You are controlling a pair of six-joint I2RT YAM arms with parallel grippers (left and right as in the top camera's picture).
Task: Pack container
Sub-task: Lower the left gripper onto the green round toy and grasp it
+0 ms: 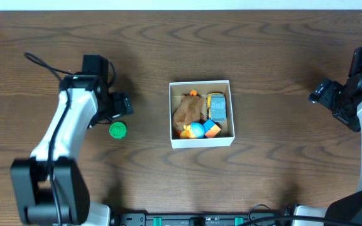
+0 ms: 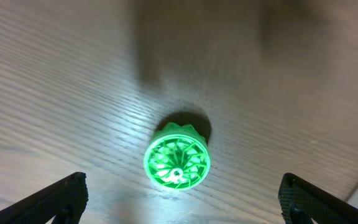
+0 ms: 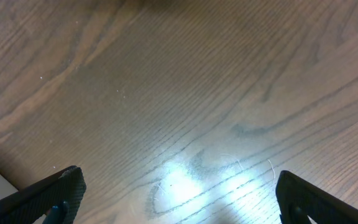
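While the left gripper (image 2: 182, 198) spreads its fingers wide above a green ribbed toy (image 2: 177, 160), the right gripper (image 3: 179, 194) gapes equally over the wooden table (image 3: 166, 93). The container (image 1: 201, 142), white-walled and square, sits mid-frame overhead; its toys (image 1: 197, 113) overlap, hard to tell apart.

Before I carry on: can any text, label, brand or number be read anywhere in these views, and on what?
No readable text in any view.
Box: plain white walls, no print visible.
Green toy: moulded ribs only, no lettering.
Yellow toy car in the box: too small to tell any marking.
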